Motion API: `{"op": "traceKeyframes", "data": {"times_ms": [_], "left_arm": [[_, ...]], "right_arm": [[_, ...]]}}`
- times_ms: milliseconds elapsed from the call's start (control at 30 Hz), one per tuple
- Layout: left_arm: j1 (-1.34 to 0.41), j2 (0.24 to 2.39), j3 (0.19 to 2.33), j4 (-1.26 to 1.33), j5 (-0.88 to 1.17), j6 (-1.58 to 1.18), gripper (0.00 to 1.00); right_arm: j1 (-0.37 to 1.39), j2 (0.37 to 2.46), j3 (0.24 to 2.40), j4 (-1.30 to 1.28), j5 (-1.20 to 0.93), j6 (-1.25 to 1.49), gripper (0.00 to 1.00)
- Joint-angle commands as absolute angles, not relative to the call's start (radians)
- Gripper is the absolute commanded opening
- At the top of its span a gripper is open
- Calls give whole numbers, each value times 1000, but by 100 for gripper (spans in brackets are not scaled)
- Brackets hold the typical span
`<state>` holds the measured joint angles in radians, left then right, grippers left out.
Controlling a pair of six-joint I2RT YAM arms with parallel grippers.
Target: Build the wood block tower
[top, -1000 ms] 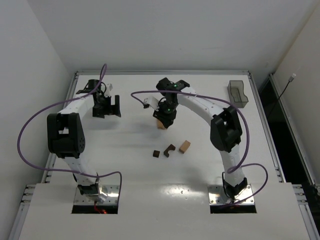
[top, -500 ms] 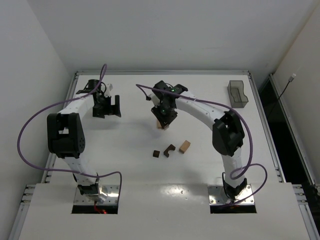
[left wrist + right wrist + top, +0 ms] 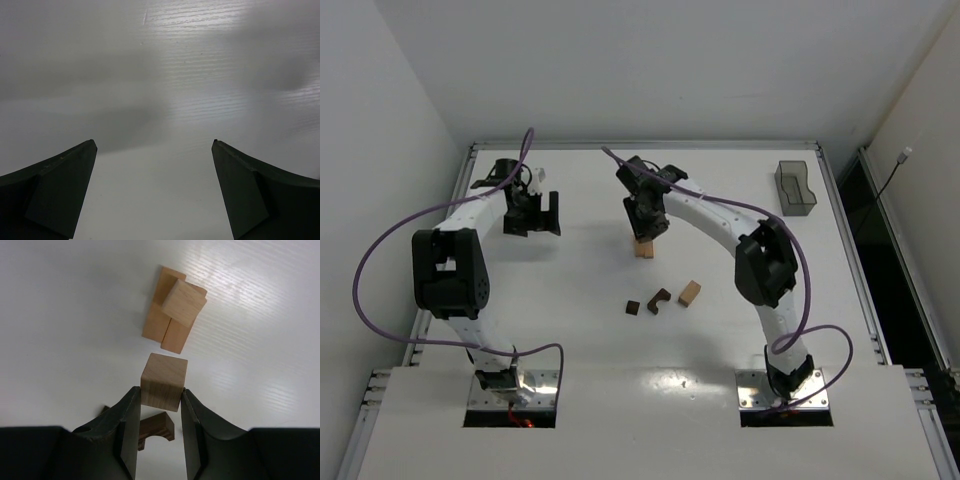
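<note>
- Tray (image 3: 796, 188): smoky-grey, see-through, on the tabletop (image 3: 570, 280) well off to the R of the right gripper (image 3: 642, 228), by the far R edge. Too small in the top view to tell what's inside. Neither wrist cam shows it.
- Right wrist cam only: right gripper (image 3: 160, 390) is clamped on a tan cube (image 3: 164, 375), one finger on each side face, and the cube is up off the tabletop.
- Same cam: wood block tower (image 3: 172, 310) sits just ahead of and below the held cube, apart from it.
- The tower is all light tan. Its top block is a cube turned askew to the longer pieces under it.
- Dark arch block (image 3: 155, 427) peeks out between the fingers, behind the cube.
- Top view: the right gripper hides the held cube. Only the tower's tan base (image 3: 643, 249) shows, right under the gripper tips.
- Top view only: the loose pieces lie nearer the arm bases than the right gripper. They are a small dark block (image 3: 633, 307), the arch (image 3: 659, 299) and a loose tan block (image 3: 690, 292), in a row and close together.
- Left gripper (image 3: 537, 228): well to the L of the tower. Its fingers are spread wide apart and hold nothing.
- Left wrist cam shows just bare tabletop between the left gripper's (image 3: 154, 143) tips.
</note>
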<state>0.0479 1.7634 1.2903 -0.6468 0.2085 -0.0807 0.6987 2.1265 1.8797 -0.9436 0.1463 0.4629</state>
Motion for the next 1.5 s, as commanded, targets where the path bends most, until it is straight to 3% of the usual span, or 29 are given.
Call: {"op": "traceKeyframes", "data": {"times_ms": [0, 400, 700, 1467], "left_arm": [[63, 1709, 1298, -650, 202, -63, 100], [63, 1709, 1253, -641, 202, -63, 100], [63, 1709, 1253, -641, 202, -63, 100], [63, 1738, 1253, -641, 202, -63, 100]], "right_arm": [[716, 2146, 1911, -943, 106, 531, 0], [707, 2155, 1899, -910, -35, 494, 0], [716, 2175, 1924, -928, 64, 555, 0], [649, 2227, 1914, -913, 5, 600, 0]]}}
